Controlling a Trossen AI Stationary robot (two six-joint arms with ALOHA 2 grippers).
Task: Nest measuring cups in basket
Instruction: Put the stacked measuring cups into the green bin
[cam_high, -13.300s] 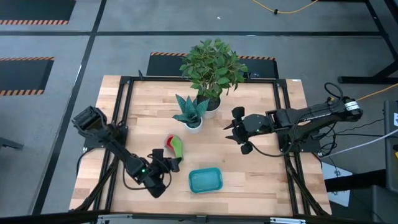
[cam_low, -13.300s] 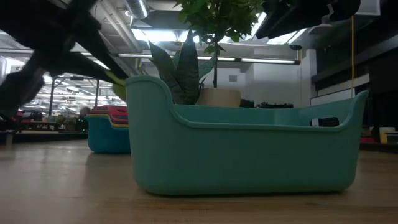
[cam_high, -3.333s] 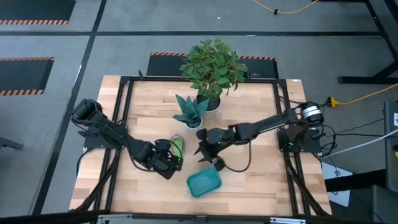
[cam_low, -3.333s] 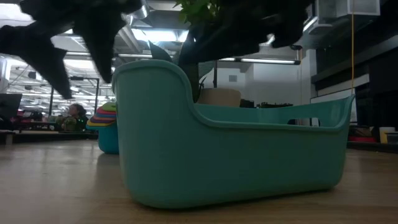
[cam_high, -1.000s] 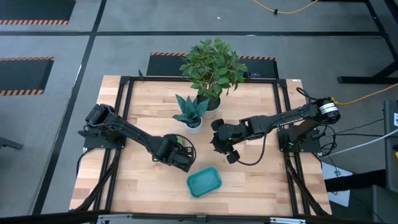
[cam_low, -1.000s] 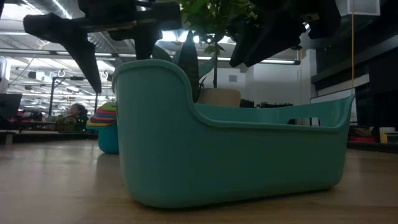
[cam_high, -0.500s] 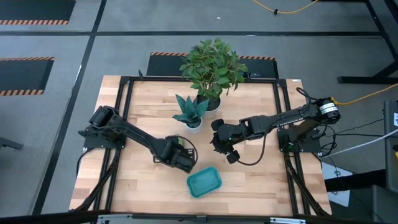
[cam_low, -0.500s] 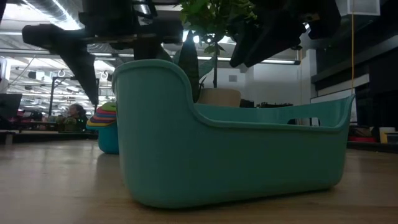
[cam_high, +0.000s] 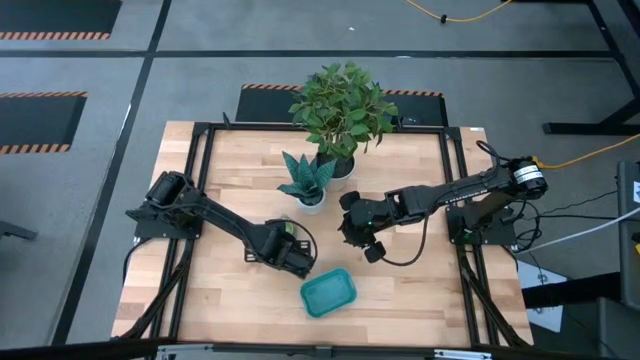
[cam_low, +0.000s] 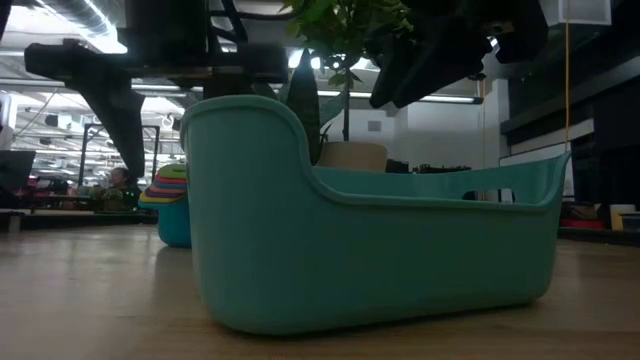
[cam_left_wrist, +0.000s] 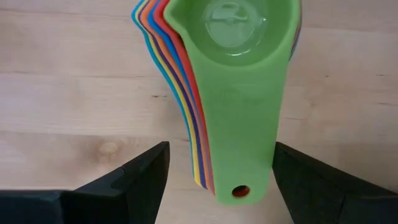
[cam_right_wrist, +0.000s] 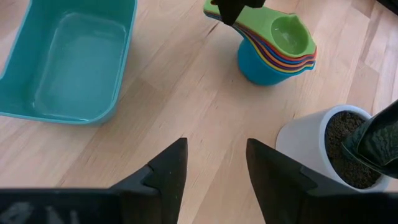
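Robotics lab, hazard-striped floor (cam_high: 40, 37), open workshop hall

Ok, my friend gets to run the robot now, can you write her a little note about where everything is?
Left gripper: open, fingers on either side of the handles of the measuring cups, not closed on them.
Right gripper: open, holding nothing, hanging over bare table between the basket and the white plant pot.
The cups are already nested in one stack, green on top, standing on the table beside the basket.
The basket is empty.
Left to do: close on the handles, lift the stack and set it in the basket.
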